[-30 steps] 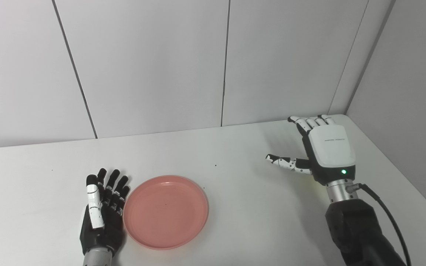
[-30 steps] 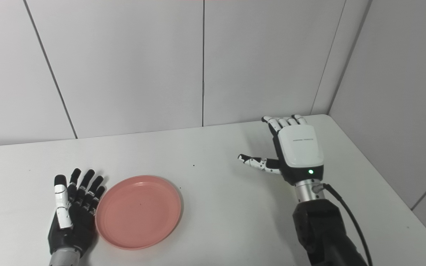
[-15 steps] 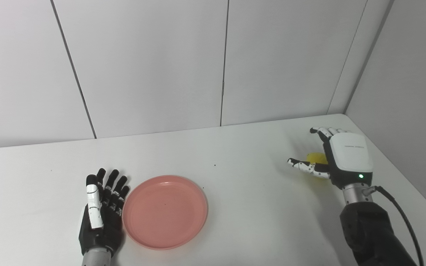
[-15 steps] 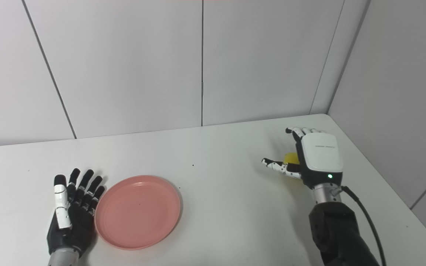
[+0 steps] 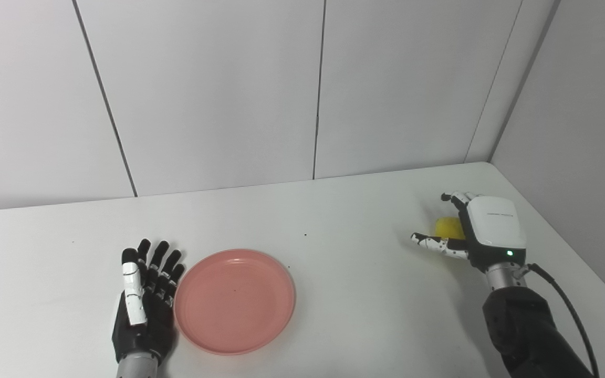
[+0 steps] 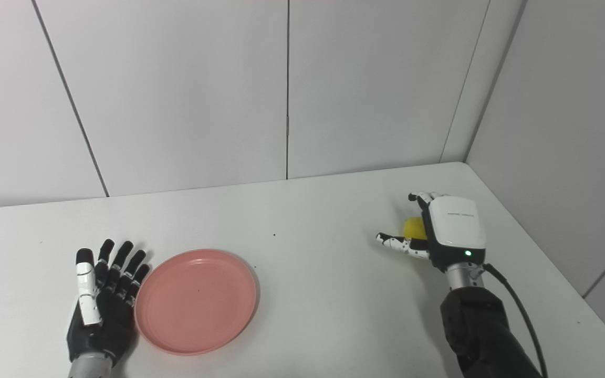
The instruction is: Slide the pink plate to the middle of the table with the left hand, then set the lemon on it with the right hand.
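Note:
The pink plate lies flat on the white table, left of its middle. My left hand lies open, palm up, right beside the plate's left rim, fingers pointing away from me. The yellow lemon sits near the table's right edge. My right hand is low over it, fingers curled round its far side and the thumb stretched out in front of it, not closed. Most of the lemon is hidden under the palm; it also shows in the right eye view.
The white table has a rounded far right corner close to my right hand. Grey wall panels stand behind and to the right. A black cable runs along my right forearm.
My right hand has moved right and down from the table's middle right to the lemon, and its fingers have curled around it. The left hand and the plate have not moved.

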`<state>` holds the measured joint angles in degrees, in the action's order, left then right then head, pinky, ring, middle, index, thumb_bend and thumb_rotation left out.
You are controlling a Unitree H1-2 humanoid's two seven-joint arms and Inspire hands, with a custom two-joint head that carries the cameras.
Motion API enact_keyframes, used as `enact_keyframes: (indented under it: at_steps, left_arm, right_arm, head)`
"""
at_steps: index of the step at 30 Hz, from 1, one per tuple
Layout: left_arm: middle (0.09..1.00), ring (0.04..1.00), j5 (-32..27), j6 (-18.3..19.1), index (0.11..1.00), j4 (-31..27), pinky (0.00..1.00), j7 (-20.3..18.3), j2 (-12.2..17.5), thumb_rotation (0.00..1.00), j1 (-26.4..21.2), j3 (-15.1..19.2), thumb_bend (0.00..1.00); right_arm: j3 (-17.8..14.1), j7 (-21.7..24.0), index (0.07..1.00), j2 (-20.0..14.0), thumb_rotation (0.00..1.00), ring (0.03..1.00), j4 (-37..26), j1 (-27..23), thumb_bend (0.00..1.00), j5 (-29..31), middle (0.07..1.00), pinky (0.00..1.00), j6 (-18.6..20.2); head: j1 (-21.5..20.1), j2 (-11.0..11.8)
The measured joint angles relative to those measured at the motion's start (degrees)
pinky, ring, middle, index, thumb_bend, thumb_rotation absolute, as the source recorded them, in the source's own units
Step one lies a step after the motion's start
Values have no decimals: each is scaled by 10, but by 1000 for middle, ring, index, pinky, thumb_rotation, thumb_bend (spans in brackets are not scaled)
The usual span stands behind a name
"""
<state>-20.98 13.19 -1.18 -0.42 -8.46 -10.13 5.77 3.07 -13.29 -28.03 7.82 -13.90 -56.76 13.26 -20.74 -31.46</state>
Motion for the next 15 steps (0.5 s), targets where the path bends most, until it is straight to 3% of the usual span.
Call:
enact_keyframes:
  at_steps: [15]
  left_arm:
    - [959,921,0,0,1000,-1,954,-1,0,859,1,-2,715]
  right_arm:
    - [23,1,708,-1,765,737,61,-16,791,19,746,633,0]
  head:
    - [6,-3]
